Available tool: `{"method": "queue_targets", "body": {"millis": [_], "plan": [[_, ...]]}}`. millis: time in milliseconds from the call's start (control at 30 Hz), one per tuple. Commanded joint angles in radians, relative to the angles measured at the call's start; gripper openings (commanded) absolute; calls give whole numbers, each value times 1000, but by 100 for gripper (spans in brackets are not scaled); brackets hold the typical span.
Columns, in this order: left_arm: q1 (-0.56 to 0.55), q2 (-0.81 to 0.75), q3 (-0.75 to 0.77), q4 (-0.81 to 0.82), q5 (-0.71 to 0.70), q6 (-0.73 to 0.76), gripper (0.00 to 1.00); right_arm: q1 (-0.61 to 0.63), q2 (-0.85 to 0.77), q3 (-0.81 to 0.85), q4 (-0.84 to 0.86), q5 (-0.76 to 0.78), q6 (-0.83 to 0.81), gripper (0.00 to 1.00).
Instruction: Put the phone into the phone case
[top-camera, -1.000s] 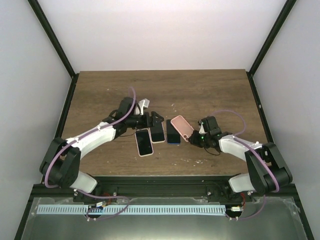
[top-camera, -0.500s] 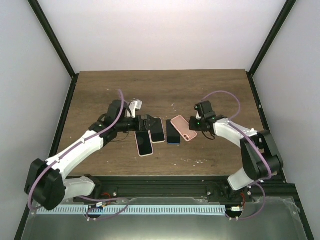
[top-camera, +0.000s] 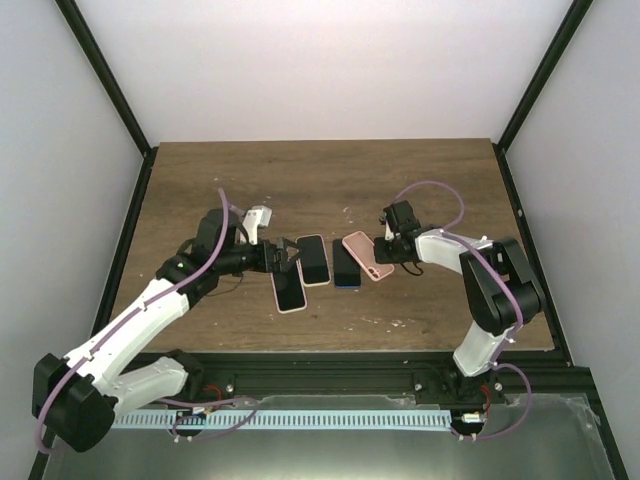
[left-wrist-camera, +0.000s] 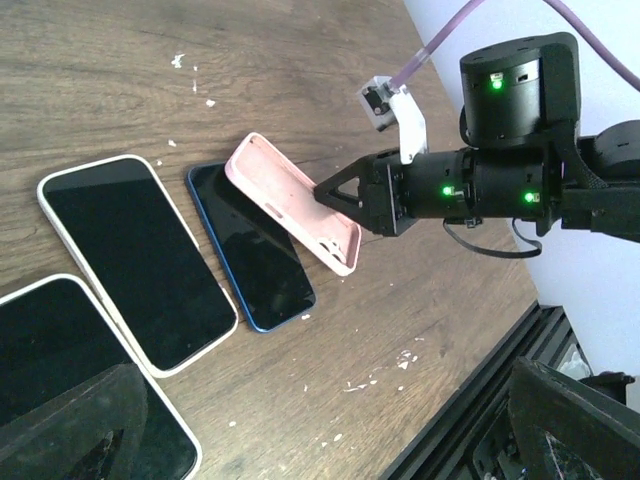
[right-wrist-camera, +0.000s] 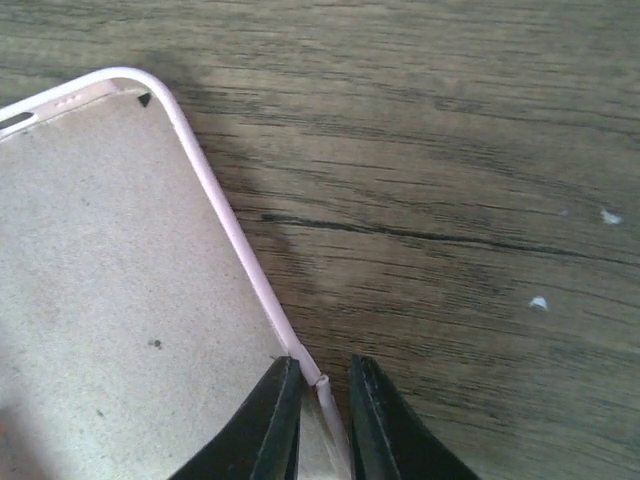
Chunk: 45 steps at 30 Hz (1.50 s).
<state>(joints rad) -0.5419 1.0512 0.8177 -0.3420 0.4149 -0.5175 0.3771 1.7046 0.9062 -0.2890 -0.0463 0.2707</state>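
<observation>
Now, item: my right gripper (right-wrist-camera: 318, 385), already there a second ago, pinches the rim of the pink phone case (left-wrist-camera: 295, 215), tilted up beside the blue phone (left-wrist-camera: 250, 250); left gripper (top-camera: 287, 252) open; fitting looks ready to start.

The frame edge crops the pink case (right-wrist-camera: 110, 300).

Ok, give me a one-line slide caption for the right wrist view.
Right end effector pinching the pink phone case rim, wooden table beneath.
</observation>
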Motion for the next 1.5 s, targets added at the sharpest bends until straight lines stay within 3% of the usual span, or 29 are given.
{"method": "queue_targets", "body": {"millis": [0, 267, 467, 733, 867, 1000, 1133, 1467], "plan": [[5, -19, -24, -23, -22, 21, 100, 8, 3, 28, -41, 40, -10, 12], [6, -39, -40, -42, -44, 37, 100, 8, -57, -2, -124, 181, 86, 3], [5, -55, -40, -56, -64, 43, 100, 8, -62, -18, -149, 217, 109, 4], [5, -80, -40, -78, -97, 59, 100, 9, -117, 22, -195, 156, 223, 33], [5, -96, -26, -109, -117, 66, 100, 33, -158, 28, -197, 98, 306, 53], [5, -117, -20, -117, -119, 66, 100, 104, -179, 34, -181, 77, 391, 65], [5, -137, -18, -126, -130, 73, 100, 201, -162, 66, -165, 96, 465, 85], [5, -198, -5, -163, -120, 79, 100, 354, 63, 275, -263, 210, 487, 86]]}}
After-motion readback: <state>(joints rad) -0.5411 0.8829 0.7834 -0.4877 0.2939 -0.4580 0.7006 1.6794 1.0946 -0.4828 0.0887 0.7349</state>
